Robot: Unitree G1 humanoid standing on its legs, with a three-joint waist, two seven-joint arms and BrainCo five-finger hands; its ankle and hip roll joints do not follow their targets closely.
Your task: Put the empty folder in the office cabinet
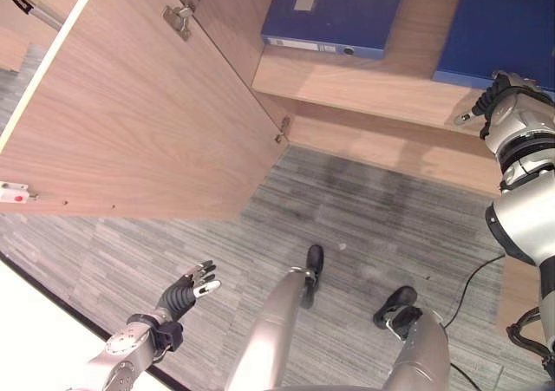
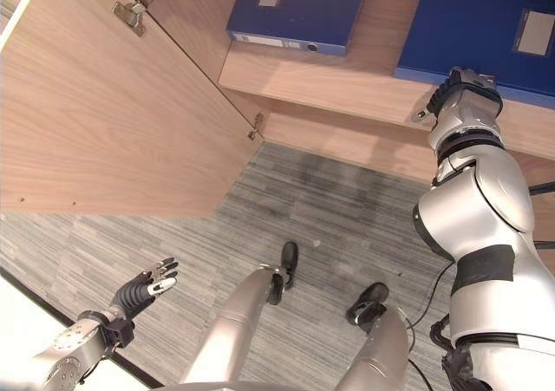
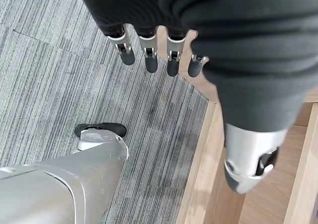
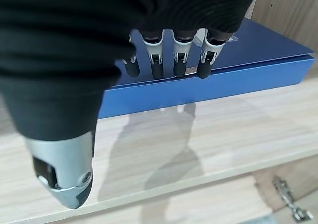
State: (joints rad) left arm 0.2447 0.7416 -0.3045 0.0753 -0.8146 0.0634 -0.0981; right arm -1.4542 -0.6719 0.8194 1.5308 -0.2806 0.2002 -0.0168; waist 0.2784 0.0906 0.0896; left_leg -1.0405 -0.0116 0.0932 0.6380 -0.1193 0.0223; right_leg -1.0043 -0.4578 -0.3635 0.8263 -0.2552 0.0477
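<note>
Right hand (image 2: 464, 92) raised forward, fingers (image 4: 157, 65) straight, left hand (image 1: 186, 291) low, fingers relaxed

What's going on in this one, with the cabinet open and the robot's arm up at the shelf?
The robot stands before an open wooden cabinet, its door swung wide. Two blue folders lie flat on the shelf. The right hand reaches to the nearer one, straight fingers against its edge, not curled round it. The other folder lies further left, untouched. The left hand hangs low over the grey carpet, open and holding nothing.
</note>
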